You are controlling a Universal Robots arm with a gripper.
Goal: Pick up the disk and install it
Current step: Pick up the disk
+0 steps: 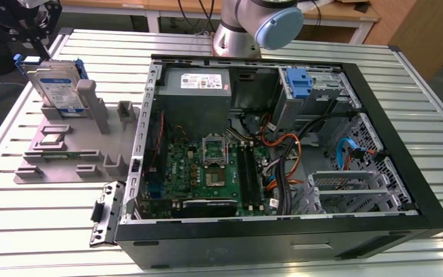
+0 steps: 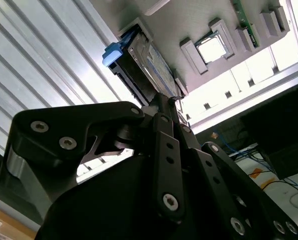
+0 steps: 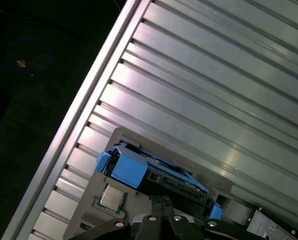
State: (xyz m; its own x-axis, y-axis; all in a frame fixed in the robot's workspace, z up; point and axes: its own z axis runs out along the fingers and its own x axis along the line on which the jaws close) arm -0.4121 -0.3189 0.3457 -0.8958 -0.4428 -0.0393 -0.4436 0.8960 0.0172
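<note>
The disk (image 1: 55, 86) stands upright on edge in a grey holder (image 1: 60, 158) at the exterior view's left, outside the computer case. It is silver with a white-and-blue label and a blue frame. My gripper (image 1: 35, 41) hangs just above the disk's top edge, black and partly cut off at the frame's top. In both wrist views the disk (image 2: 147, 62) (image 3: 146, 172) lies right beyond the fingertips. The gripper (image 2: 164, 100) (image 3: 161, 201) looks shut, its tips together with nothing between them.
An open computer case (image 1: 406, 173) lies flat on the slatted metal table (image 1: 37, 242), with a grey power-supply box (image 1: 198, 83) and a drive cage with a blue latch (image 1: 301, 85) at its far side. The arm's base (image 1: 256, 26) stands behind. A small chip (image 2: 211, 48) sits in the holder.
</note>
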